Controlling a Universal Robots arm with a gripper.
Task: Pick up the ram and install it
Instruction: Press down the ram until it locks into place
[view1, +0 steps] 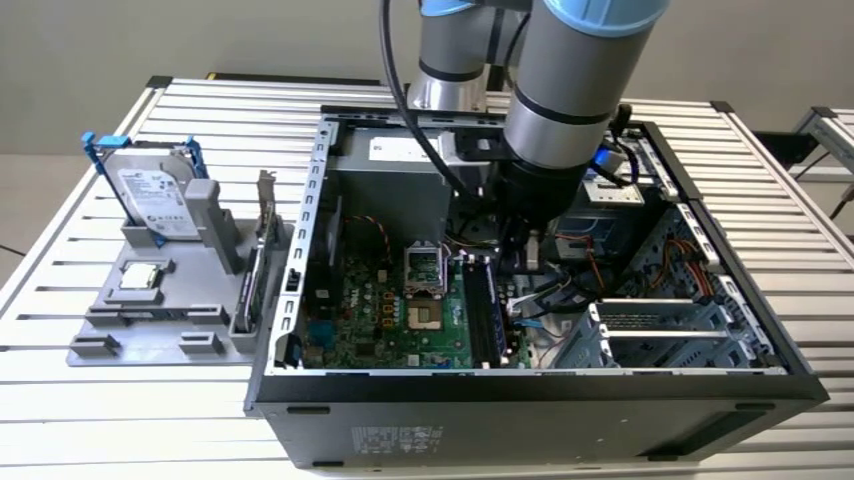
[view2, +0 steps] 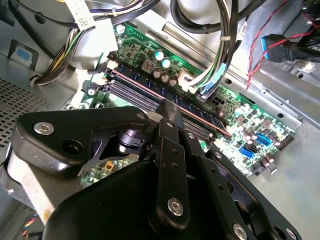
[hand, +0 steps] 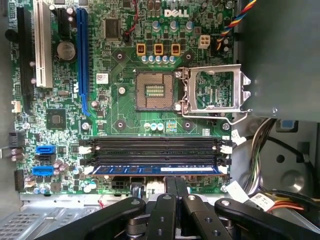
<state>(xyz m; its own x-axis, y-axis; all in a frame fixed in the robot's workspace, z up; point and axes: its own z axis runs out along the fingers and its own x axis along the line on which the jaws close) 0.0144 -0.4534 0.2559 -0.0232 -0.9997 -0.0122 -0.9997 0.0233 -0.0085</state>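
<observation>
- The ram (hand: 157, 170) lies along the memory slot nearest the pincer in the first wrist view, a blue-green stick with a row of dark chips, lengthwise between the white latches (hand: 226, 148) at the slot ends. The neighbouring memory slots (hand: 155, 148) are bare.
- In the second wrist view the ram (view2: 175, 102) shows as a thin reddish top edge running along the slot bank, upright in it.
- The pincer (hand: 175, 186) sits right over the middle of the stick; its black fingers (view2: 169, 116) look drawn together over the stick, not clamping it, though I cannot tell whether they press on it or are clear of it.
- Beyond the slots on the motherboard (hand: 115, 107) stands the CPU socket (hand: 155, 90) with its metal retention frame (hand: 212, 92) swung open.
- In the exterior view the arm (view1: 561, 130) reaches down into the open computer case (view1: 534, 390), which lies toward the near edge of the slatted bench (view1: 80, 390).
- Risk, as I judge it: if the stick is not squarely in its slot, downward force could bend it or leave one end unlatched; loose cables (view2: 220, 40) nearby could snag the wrist.
- Hidden: whether the latches have closed is too fine to tell.
</observation>
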